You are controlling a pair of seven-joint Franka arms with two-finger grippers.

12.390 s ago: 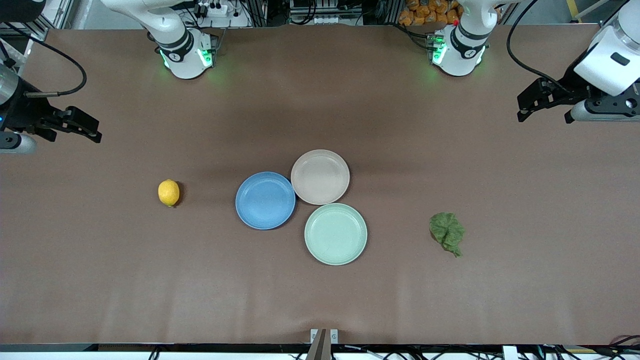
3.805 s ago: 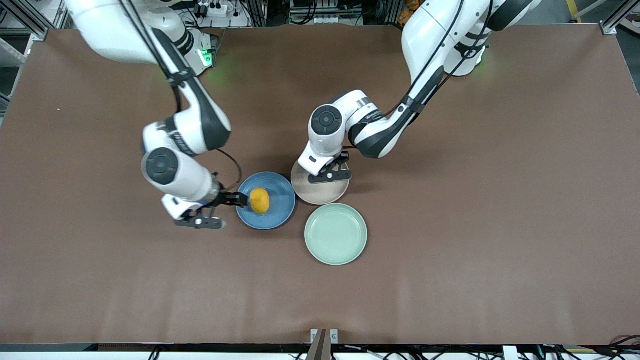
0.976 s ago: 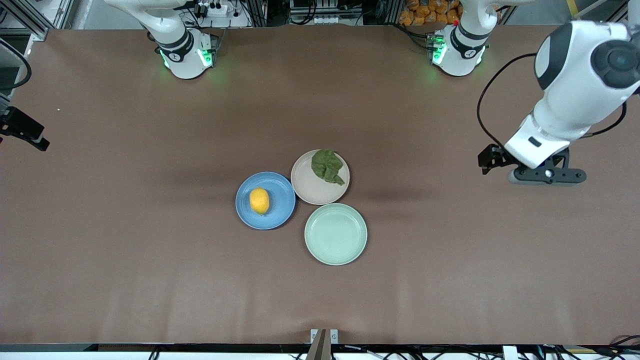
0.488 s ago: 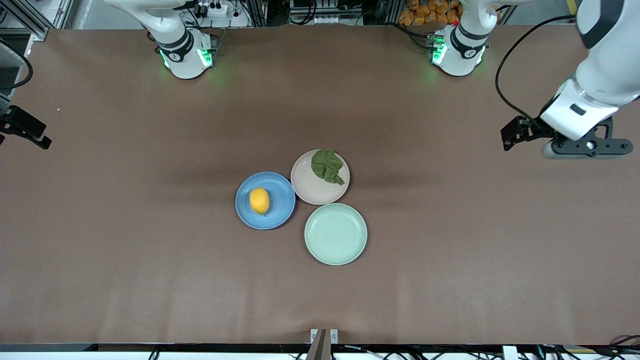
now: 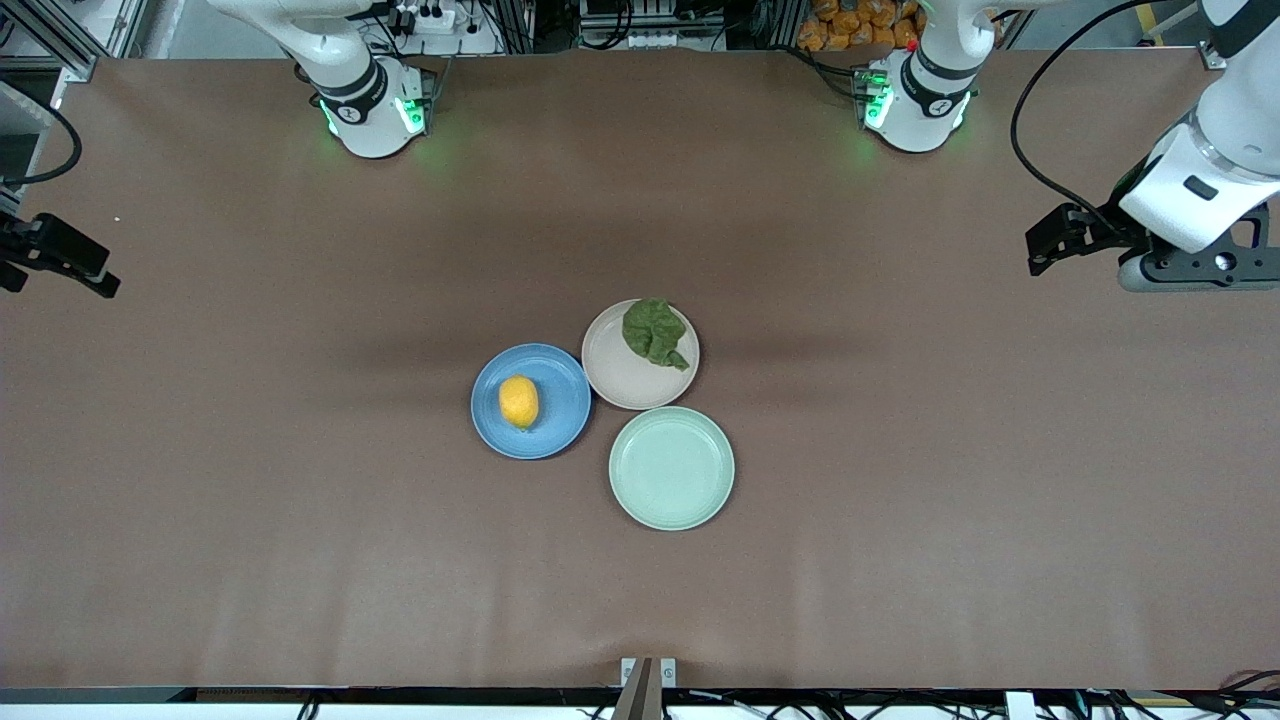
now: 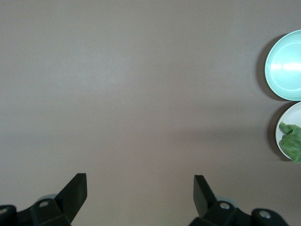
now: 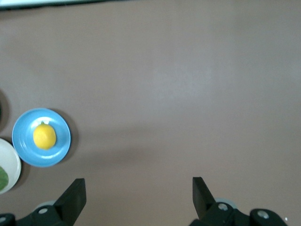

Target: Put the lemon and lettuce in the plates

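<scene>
While three plates sit clustered mid-table, only two carry anything: one lemon (image 5: 518,401) lies in the blue plate (image 5: 553,432), and one lettuce leaf (image 5: 656,333) lies in the beige-pink plate (image 5: 620,380), at the part of it farthest from the front camera. The mint-green plate (image 5: 671,468) touches the beige-pink one and is nearest that camera. The lemon is a small yellow-orange oval, resting a little toward the right arm's end of its plate. The lettuce is dark green and crinkled, reaching the plate's rim.

Wide bare brown table (image 5: 900,560) surrounds the cluster on every side.

The left gripper (image 5: 1045,238) hangs over the table at the left arm's end, fingers spread wide and holding nothing. The right gripper (image 7: 138,193) hangs at the right arm's end, likewise spread wide and empty.
</scene>
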